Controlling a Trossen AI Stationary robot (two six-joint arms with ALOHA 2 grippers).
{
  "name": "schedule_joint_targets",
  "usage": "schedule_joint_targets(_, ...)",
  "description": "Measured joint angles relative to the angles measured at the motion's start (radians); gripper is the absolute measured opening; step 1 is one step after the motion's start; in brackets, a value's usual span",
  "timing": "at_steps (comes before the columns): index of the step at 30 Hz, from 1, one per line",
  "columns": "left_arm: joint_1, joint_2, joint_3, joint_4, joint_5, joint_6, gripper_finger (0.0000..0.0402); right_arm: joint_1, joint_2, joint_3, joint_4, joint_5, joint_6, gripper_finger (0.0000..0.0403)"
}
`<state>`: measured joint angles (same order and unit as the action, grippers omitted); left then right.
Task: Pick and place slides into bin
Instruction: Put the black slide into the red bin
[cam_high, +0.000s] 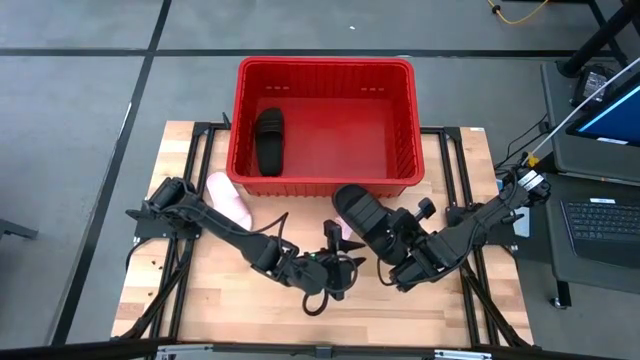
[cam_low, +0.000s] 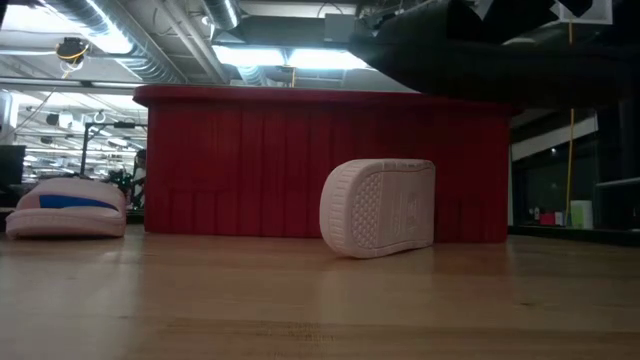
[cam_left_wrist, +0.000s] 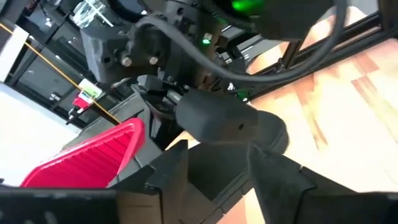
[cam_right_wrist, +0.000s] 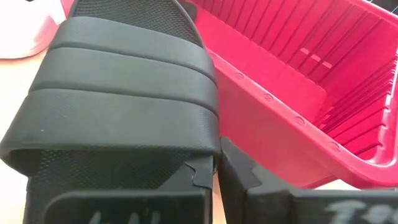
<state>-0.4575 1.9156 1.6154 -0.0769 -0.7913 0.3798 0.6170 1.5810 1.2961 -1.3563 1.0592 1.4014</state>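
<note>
Red bin (cam_high: 325, 70) holds one black slide (cam_high: 269, 140) (left side).

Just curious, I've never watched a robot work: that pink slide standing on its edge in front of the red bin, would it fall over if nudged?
Probably. The pink slide stands on its narrow side edge, sole facing the low camera, so a light push would likely tip it flat. It looks like thick foam, so probably light. The patterned tread should keep it from sliding far on the wooden table.

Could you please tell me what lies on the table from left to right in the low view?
Pale pink slide lying flat, with a blue insole patch → second pale pink slide tipped on its side, sole facing the camera. The red bin is behind the second slide only.
</note>
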Motion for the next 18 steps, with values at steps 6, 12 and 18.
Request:
schedule_joint_targets(6,0.024,0.000,0.000,0.000,-0.081,-0.033,0.0180,0.000,0.000,0.000,0.030,0.024,0.000,0.0011)
schedule_joint_targets(12,0.043,0.012,0.000,0.000,-0.125,-0.044,0.0180,0.000,0.000,0.000,0.059,0.071,0.000,0.0011)
schedule_joint_targets(18,0.036,0.021,-0.001,0.002,-0.127,-0.027,0.0180,0.000,0.000,0.000,0.075,0.101,0.001,0.0011)
